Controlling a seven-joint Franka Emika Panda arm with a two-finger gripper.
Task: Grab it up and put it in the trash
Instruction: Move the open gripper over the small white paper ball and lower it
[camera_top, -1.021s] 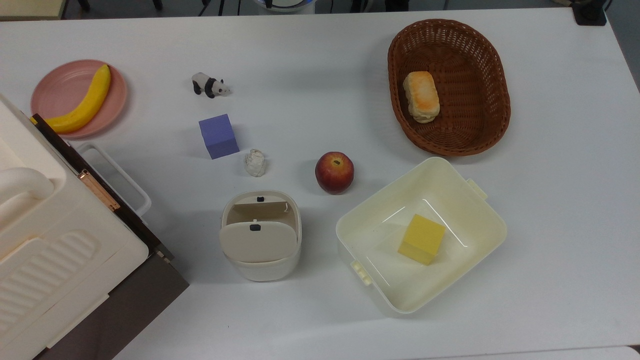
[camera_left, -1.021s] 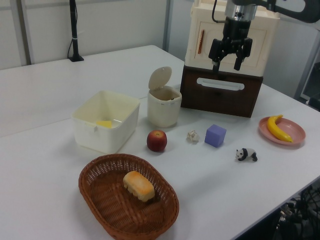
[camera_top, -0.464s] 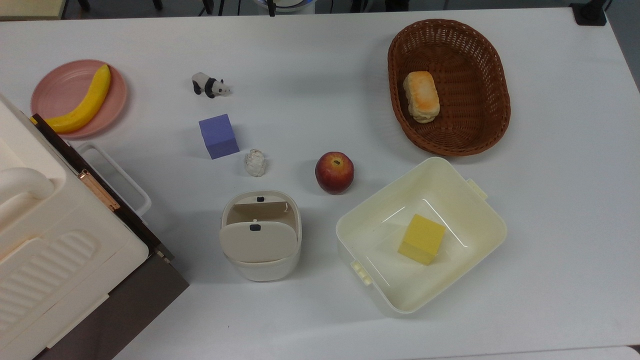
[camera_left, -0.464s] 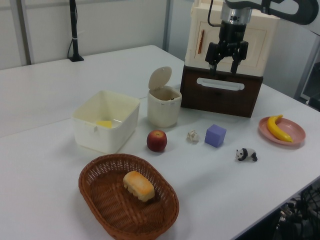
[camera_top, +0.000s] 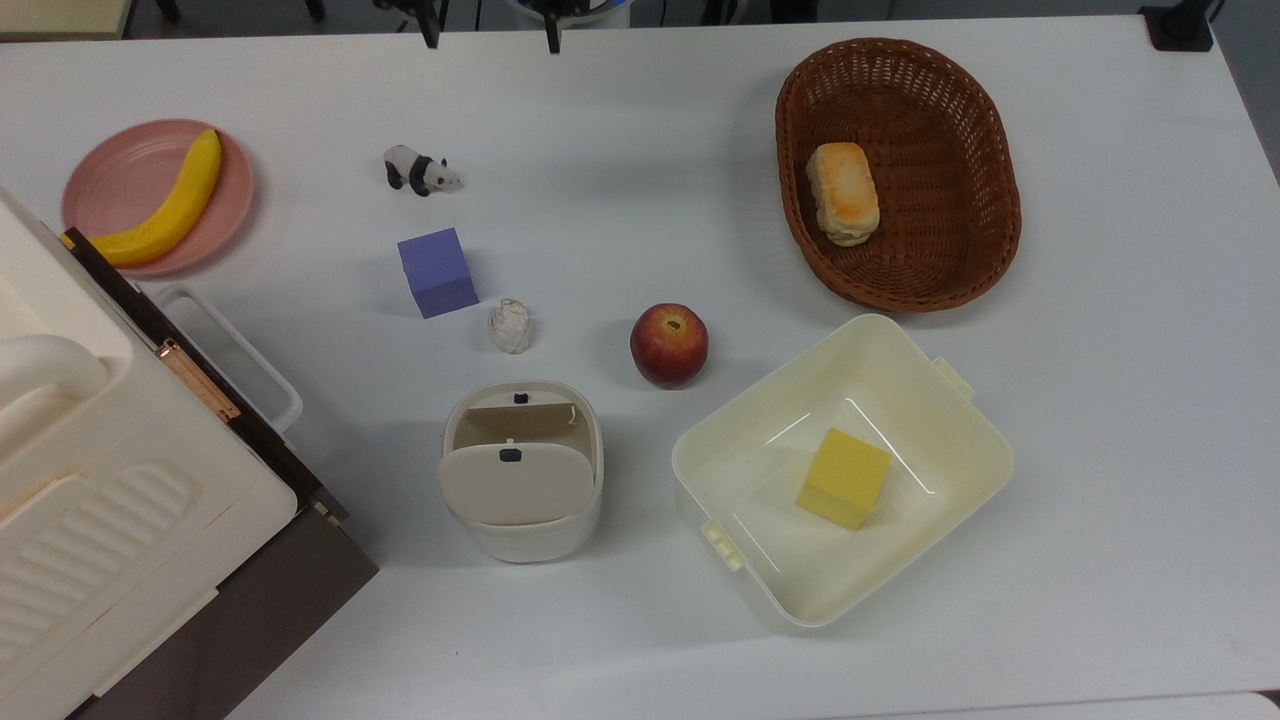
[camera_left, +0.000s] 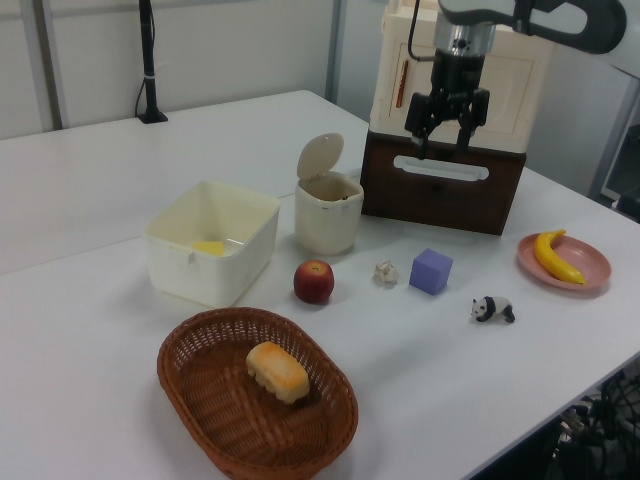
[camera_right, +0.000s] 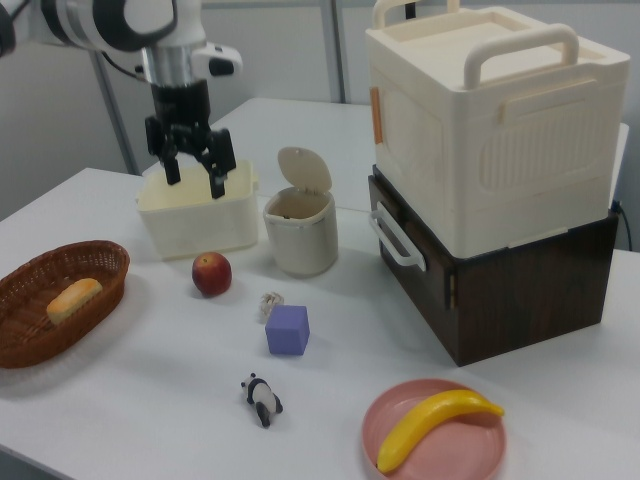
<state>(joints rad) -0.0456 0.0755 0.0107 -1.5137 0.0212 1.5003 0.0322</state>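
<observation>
Top view, contents of white desk (camera_top: 620, 120):

- Paper wad (camera_top: 510, 326): small, crumpled, white; lies bare on the desk, just beside the purple cube (camera_top: 437, 271) on the top view's left, apart from the red apple (camera_top: 669, 345) on the top view's right. Nothing touches it.
- Trash bin (camera_top: 521, 470): cream, rounded-rectangular, directly below the wad in the top view; flap lid raised, mouth open.
- Square cream tub (camera_top: 950, 450): to the top view's right of the bin, holding a yellow block (camera_top: 843, 478).
- Wicker basket (camera_top: 985, 150): upper right in the top view, with a bread roll (camera_top: 843, 193) inside.
- Panda figurine (camera_top: 420, 170): above the cube in the top view.
- Pink plate (camera_top: 110, 180): top view's left, bearing a banana (camera_top: 165, 205).
- Large cream case on a dark brown base (camera_top: 120, 470): top view's lower left corner.

Gripper (camera_left: 440, 138): in the left view, hangs high above the desk, pointing down, in front of the large case. Fingers spread apart, nothing between them. In the right view the gripper (camera_right: 192, 172) hangs in front of the tub, well above and apart from the wad (camera_right: 269, 303).
</observation>
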